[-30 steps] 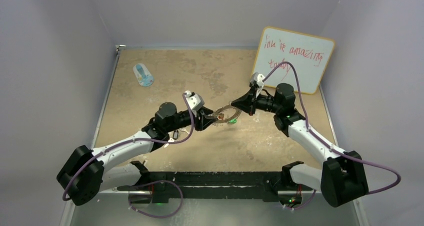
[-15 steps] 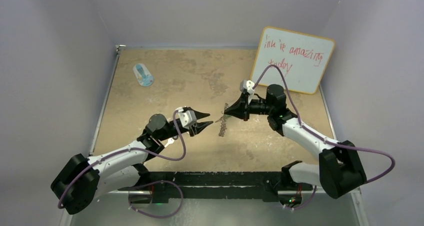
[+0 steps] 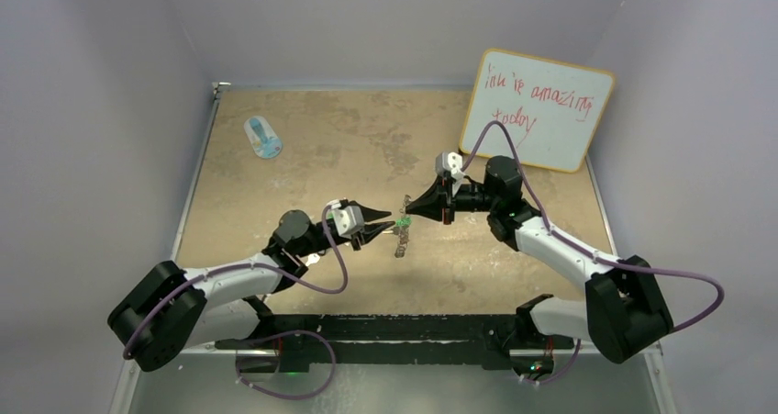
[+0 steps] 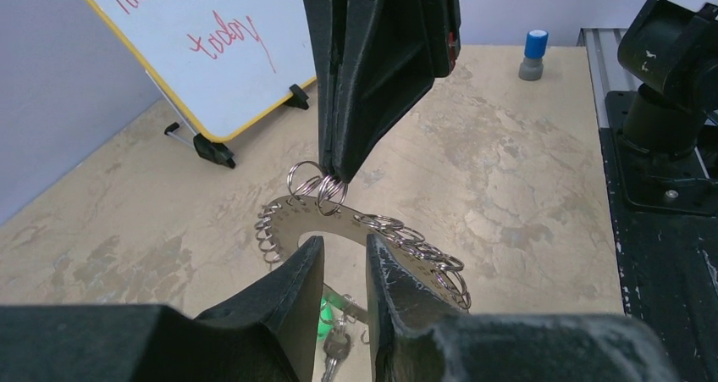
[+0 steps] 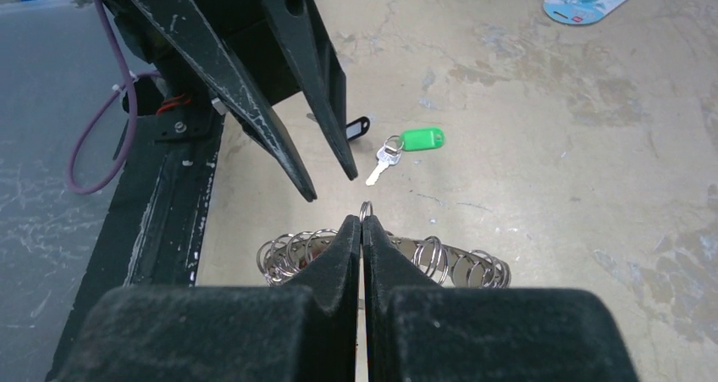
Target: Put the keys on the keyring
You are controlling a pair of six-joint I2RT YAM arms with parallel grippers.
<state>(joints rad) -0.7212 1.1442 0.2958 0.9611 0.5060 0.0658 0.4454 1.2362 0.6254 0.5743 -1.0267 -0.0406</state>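
The keyring (image 3: 402, 238) hangs edge-on above the table, a flat silver ring (image 4: 284, 217) with wire loops round its rim (image 5: 464, 258). My right gripper (image 3: 408, 207) is shut on one loop at its top (image 5: 362, 221). My left gripper (image 3: 390, 224) points at the ring's central hole, its jaws narrowly open and holding nothing (image 4: 343, 248). A green tag and silver key (image 4: 326, 318) show between the left fingers; I cannot tell if they hang from the ring. One of the keys, with a green tag (image 5: 421, 138), lies on the table beside a black tag (image 5: 357, 128).
A whiteboard (image 3: 539, 109) leans at the back right. A blue-and-white packet (image 3: 263, 138) lies at the back left. A blue-capped object (image 4: 533, 53) stands near the table's metal edge. The arms' black base rail (image 3: 404, 327) runs along the near edge.
The ring has moved a little toward the near edge, and still hangs from the right gripper. The left gripper drew back, came forward to the ring again, and its jaws narrowed.
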